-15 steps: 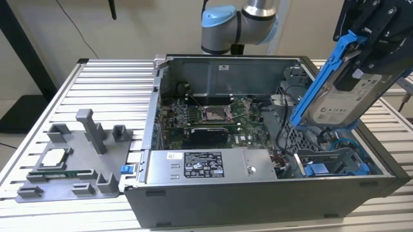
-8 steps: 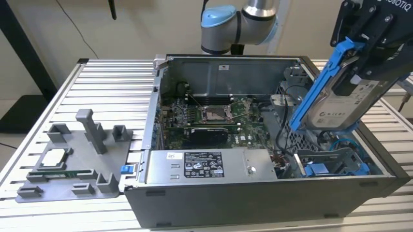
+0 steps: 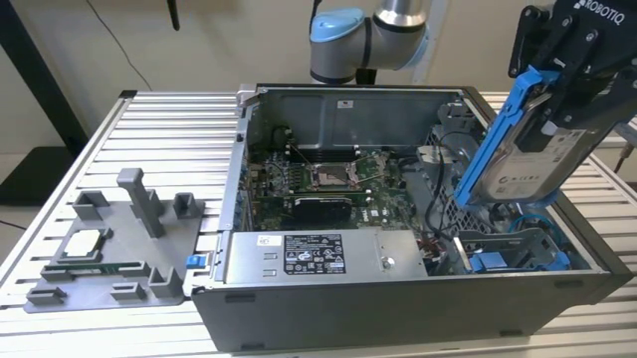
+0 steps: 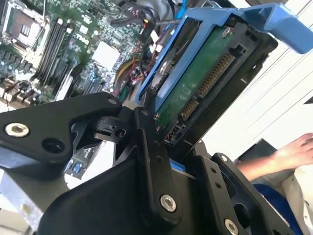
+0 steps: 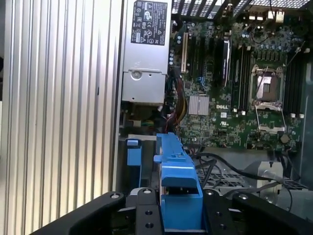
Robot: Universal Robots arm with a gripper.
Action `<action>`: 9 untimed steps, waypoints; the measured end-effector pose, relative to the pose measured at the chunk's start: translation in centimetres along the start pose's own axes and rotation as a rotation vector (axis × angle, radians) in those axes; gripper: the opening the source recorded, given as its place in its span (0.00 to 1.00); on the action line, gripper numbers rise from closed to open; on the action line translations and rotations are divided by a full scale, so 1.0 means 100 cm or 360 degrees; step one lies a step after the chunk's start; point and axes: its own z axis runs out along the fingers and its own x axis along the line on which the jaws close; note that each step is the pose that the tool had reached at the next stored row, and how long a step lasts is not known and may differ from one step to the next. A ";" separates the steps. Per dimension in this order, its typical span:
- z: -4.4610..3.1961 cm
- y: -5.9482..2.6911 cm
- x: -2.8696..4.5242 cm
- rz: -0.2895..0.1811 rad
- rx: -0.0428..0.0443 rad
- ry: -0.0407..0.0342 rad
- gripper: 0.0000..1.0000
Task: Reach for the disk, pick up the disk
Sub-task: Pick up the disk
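I am holding the disk (image 3: 527, 149) up in the air. My gripper (image 3: 572, 104) is pinching it near its top end, with one black finger (image 4: 151, 161) pressed on each flat side. The disk hangs tilted, its low end pointing down toward the open computer case (image 3: 398, 313). It is touching nothing but me.

In the exterior view, a blue rail (image 3: 497, 138) runs down the disk's long edge on the exterior view's left. The silver face with the white label is turned toward the camera. In the second wrist view I can see the green board (image 4: 195, 83) on the disk's other side, framed by the blue bracket (image 4: 274, 19).

Under the disk's low end is the empty drive bay (image 3: 518, 253), with blue plastic parts inside. The bay has grey walls around it, and the case's side wall is just beside it. Black and blue wires (image 3: 448, 156) lie near the bay.

The motherboard (image 5: 234, 98) sits deeper in the case, well apart from the disk. The grey power supply (image 3: 318, 257) lies along the case's front edge.

Outside the case, the ribbed metal table (image 3: 169, 127) has open room. A grey tray (image 3: 110, 261) sits there with a small square chip (image 3: 80, 245) on it.

A person's hand (image 4: 293, 152) shows past the table edge in the second wrist view.
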 end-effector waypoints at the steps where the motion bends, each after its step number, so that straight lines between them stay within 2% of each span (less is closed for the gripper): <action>1: 0.0012 0.0018 0.0000 0.0000 0.0006 0.0000 0.00; 3: 0.0030 0.0042 0.0000 -0.0002 0.0007 0.0008 0.00; 5: 0.0040 0.0052 0.0000 -0.0004 0.0006 0.0022 0.00; 9: 0.0057 0.0062 0.0000 -0.0008 0.0008 0.0023 0.00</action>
